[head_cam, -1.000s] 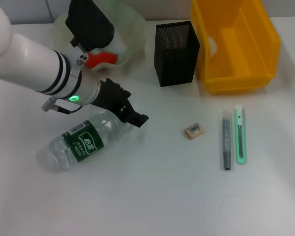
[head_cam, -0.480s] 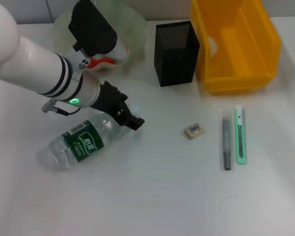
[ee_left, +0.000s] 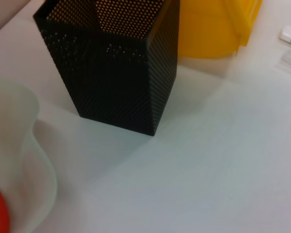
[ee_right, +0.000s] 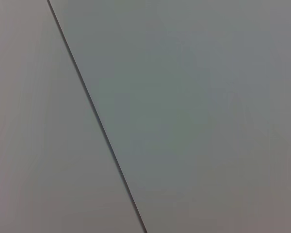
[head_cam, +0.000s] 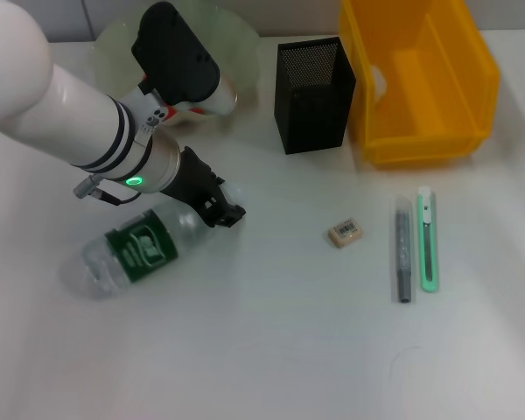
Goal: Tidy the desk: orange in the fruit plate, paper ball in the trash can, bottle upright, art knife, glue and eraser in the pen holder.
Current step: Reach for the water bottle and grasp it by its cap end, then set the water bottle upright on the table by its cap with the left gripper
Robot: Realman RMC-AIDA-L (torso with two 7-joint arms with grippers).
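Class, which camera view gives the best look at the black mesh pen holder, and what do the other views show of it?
The left wrist view shows the pen holder best: it is large in the picture, mesh walls and open rim plain. The head view shows it whole but farther off, standing upright beside the yellow bin. The right wrist view shows none of it.

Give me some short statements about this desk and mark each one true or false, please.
1. The bottle stands upright. False: it lies on its side.
2. The left pincer is at the bottle's neck end. True.
3. The eraser is inside the pen holder. False: it lies on the desk, apart from the holder.
4. The art knife and the glue lie side by side. True.
5. The yellow bin stands left of the pen holder. False: it stands on its right.
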